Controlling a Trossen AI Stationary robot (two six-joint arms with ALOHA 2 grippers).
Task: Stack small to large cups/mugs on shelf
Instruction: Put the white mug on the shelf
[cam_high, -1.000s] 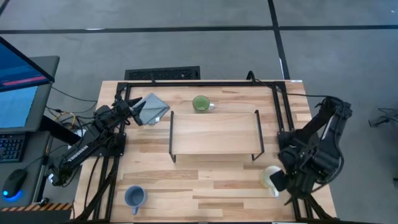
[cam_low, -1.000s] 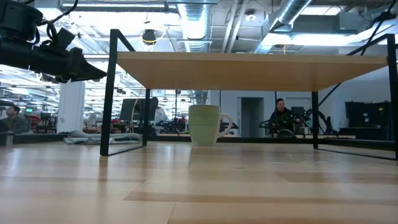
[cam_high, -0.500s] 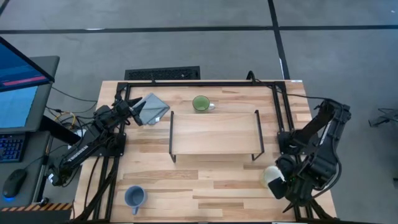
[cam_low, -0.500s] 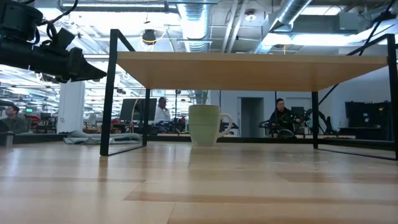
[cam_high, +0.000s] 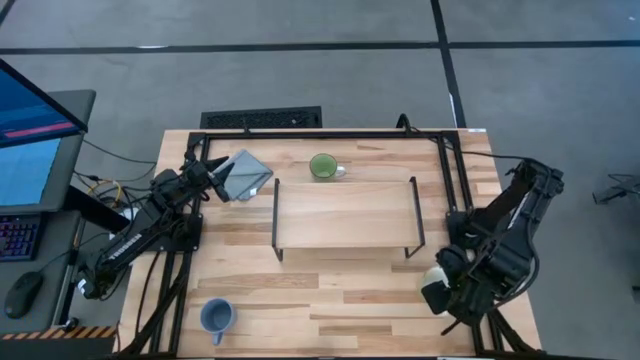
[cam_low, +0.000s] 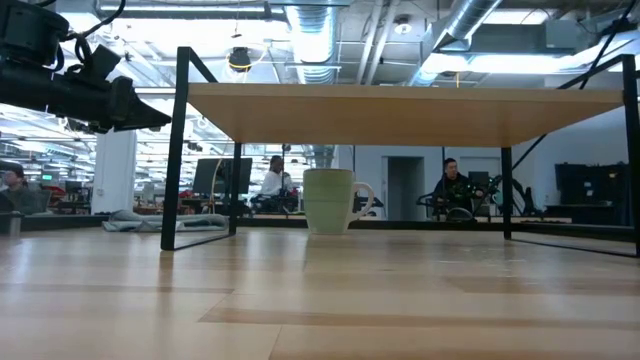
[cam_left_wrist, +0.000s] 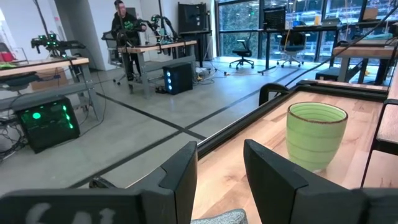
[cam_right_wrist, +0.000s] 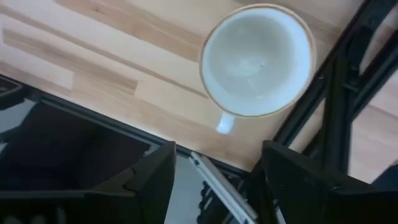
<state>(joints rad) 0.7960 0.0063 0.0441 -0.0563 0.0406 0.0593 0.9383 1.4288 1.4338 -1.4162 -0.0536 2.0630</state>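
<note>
The cream mug (cam_right_wrist: 258, 59) stands upright on its base at the table's near right, its handle (cam_right_wrist: 225, 123) toward my right gripper (cam_right_wrist: 217, 155). That gripper hangs above it, open and pointing down, partly covering the mug (cam_high: 432, 288) in the high view. The green mug (cam_high: 323, 166) stands behind the shelf (cam_high: 345, 213). The blue mug (cam_high: 216, 316) stands at the near left. My left gripper (cam_left_wrist: 217, 168) waits level and open at the far left, above a grey cloth (cam_high: 245, 172), facing the green mug (cam_left_wrist: 315, 135).
Black frame rails (cam_right_wrist: 336, 93) run close beside the cream mug along the table's right edge (cam_high: 465, 200). The shelf's black wire legs (cam_low: 180, 150) stand mid-table, with bare wood in front of the shelf (cam_high: 330, 290). People show in the room behind.
My right gripper has drifted a little toward the table's near edge and slightly left, staying open above the cream mug. The mug has kept its place.
</note>
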